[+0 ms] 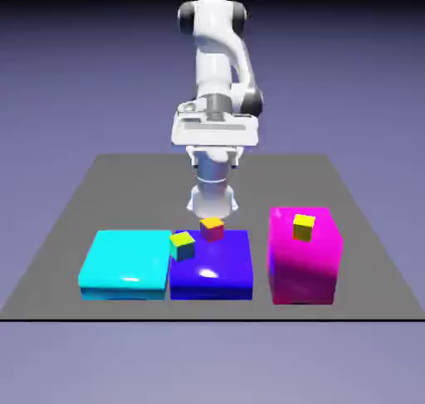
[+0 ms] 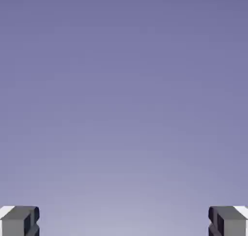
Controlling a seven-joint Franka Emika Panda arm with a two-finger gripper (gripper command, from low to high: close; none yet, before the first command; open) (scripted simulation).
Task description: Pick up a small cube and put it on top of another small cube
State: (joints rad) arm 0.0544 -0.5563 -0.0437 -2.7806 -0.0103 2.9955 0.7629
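No writing, brand or label can be read on anything; the arm [image 1: 217, 70] is plain white with dark joint rings. The worktop [image 1: 91, 203] is a flat dark grey slab with a straight front edge; behind and around it there is only a smooth blue-violet backdrop, darker toward the top.

Three big blocks stand in a row near the front edge; a flat cyan block [image 1: 124, 265] on the exterior view's left, a glossy blue block [image 1: 217, 270] touching it in the middle, and a taller magenta block [image 1: 305, 257] a little apart on the exterior view's right.

A tiny cube with a yellow-green top and teal-green sides [image 1: 183, 245] sits on the blue block at its left edge, right beside the cyan block, slightly turned. A second tiny cube, yellow on top and red on the sides [image 1: 212, 227], rests at the blue block's far edge; a small all-yellow cube [image 1: 304, 226] sits on top of the magenta block. No tiny teal-cyan cube can be made out in either view.

The claw [image 2: 124, 221] hangs high in front of the arm's own column, well above the blocks and cubes; in the hand view its two grey fingertips [image 2: 20, 221] stand far apart at the bottom corners, spread wide with nothing between them, and only backdrop fills the rest.
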